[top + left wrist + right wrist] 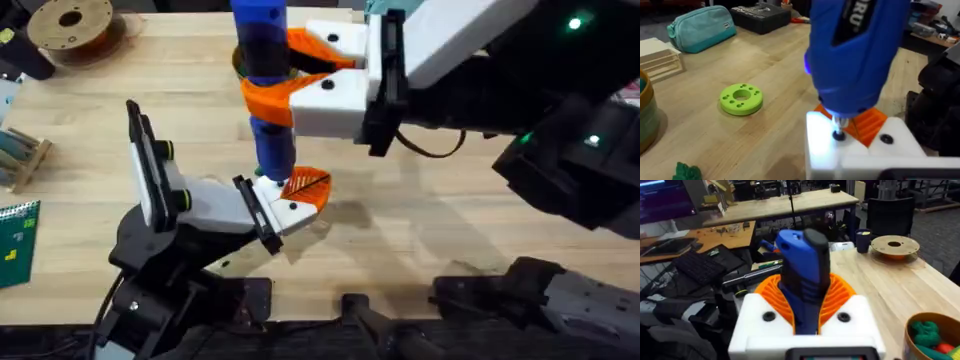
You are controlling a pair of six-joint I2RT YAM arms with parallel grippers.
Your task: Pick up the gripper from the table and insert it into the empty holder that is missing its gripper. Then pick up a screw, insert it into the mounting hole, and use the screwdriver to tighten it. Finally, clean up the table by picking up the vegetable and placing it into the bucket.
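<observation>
My right gripper (275, 85) is shut on the blue screwdriver (267, 60), holding it upright between its orange pads (840, 292). The thin bit presses on a dark screw (839, 135) in the white holder (822, 147), a finger block of my left gripper (300, 195). That gripper is shut, and the orange ribbed gripper tip (869, 122) sits seated on the block. The dark green vegetable (687, 171) lies on the table beside the olive-yellow bucket (646, 117). In the right wrist view the bucket (920, 322) holds green and red toy foods.
A bright green disc (741, 98) lies on the table past the left gripper. A filament spool (70, 25) stands at the far left corner. A wooden rack (20, 155) and a green board (18, 235) sit at the left edge, with a teal pouch (702, 27) farther back.
</observation>
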